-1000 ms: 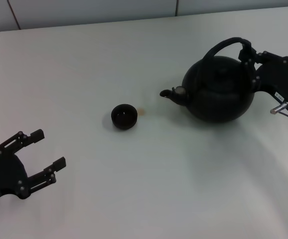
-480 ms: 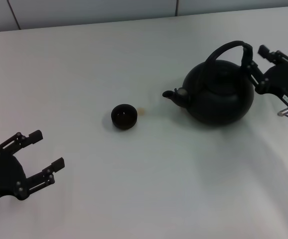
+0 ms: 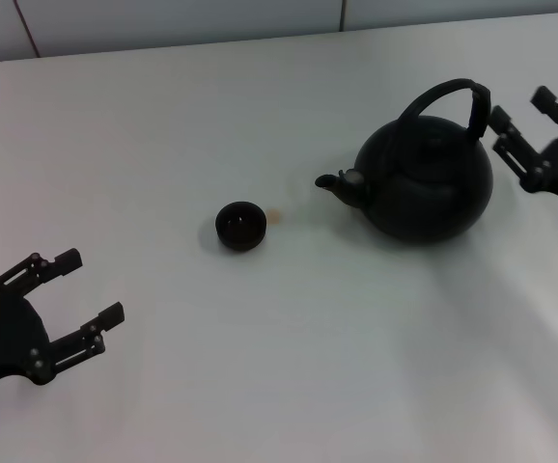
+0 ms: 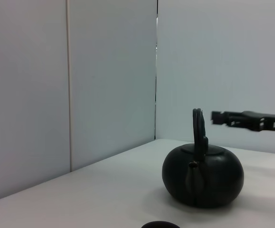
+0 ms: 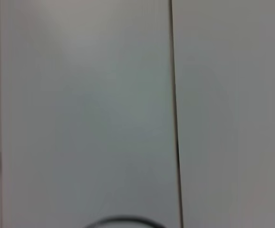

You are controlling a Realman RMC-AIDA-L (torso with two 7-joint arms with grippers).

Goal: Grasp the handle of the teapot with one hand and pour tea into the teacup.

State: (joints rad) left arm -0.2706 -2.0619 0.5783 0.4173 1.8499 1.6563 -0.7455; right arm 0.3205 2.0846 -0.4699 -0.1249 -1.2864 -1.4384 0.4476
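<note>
The black teapot [image 3: 424, 183] stands upright on the white table at the right, its spout pointing left toward the teacup. Its arched handle [image 3: 450, 89] stands free over the top. The small black teacup [image 3: 240, 225] sits to the teapot's left, a hand's width from the spout. My right gripper [image 3: 522, 108] is open and empty, just right of the handle and not touching it. My left gripper [image 3: 90, 286] is open and empty at the front left. The left wrist view shows the teapot [image 4: 203, 173], its handle [image 4: 199, 128] and the right gripper [image 4: 244, 118] beside it.
A small brownish spot [image 3: 274, 216] lies on the table [image 3: 289, 367] just right of the teacup. Grey wall panels [image 3: 163, 19] run along the table's far edge. The right wrist view shows mainly wall, with a dark arc [image 5: 123, 221] at its lower edge.
My right gripper was shut on the handle a second ago. It has opened, let go, and drawn back to the right. The teapot stays standing on the table.
</note>
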